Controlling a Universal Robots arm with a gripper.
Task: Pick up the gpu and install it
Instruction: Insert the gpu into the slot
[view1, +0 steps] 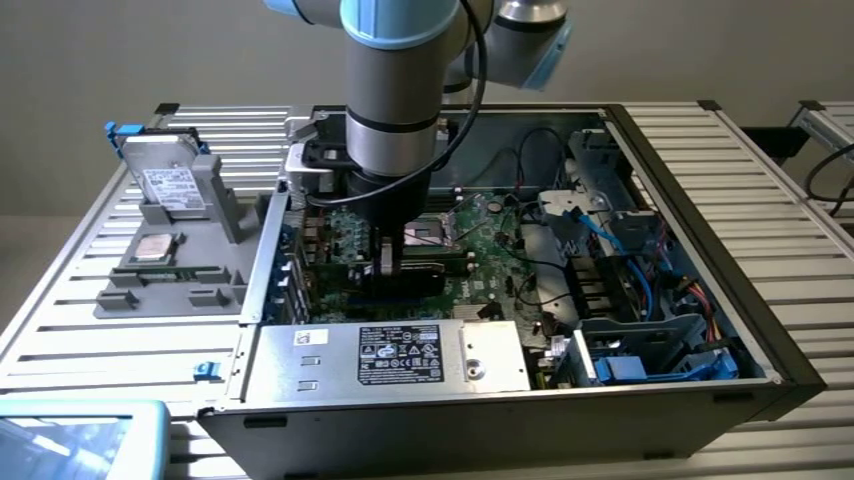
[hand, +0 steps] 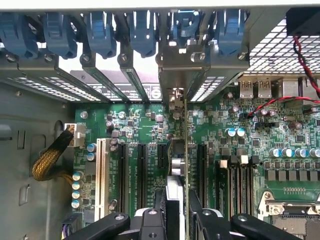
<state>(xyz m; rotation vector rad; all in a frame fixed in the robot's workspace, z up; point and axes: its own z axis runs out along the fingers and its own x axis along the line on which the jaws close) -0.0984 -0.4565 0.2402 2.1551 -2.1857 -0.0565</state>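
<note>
Exterior view: the arm reaches straight down into the open computer case (view1: 787, 375), which stands on the slatted desk (view1: 80, 330). Its hand (view1: 387, 262) is pinched on the gpu (view1: 400, 283), carried on edge low over the motherboard (view1: 497, 235). The card is toward the case wall on the exterior view's left and just behind the power supply (view1: 387, 355) at the near edge. Whether it touches the board cannot be told here. A hard drive (view1: 167, 185) sits in a grey holder on the desk outside that wall, well apart.

Wrist view: the hand (hand: 179, 202) clamps the gpu (hand: 178, 162) between its fingers (hand: 197, 217), so the card hangs directly under it, not off to a side, and shows edge-on as a thin green line. Its long axis runs parallel to the expansion slots (hand: 141, 170), between a short black slot and a long one. Its silver bracket (hand: 182, 75) meets the case's rear wall by the blue clips (hand: 100, 30). The memory slots (hand: 239, 182) lie just beside. A yellow braided cable (hand: 50, 160) and red-and-black wires (hand: 302, 55) are well apart, and nothing visible blocks the way down to the board.
</note>
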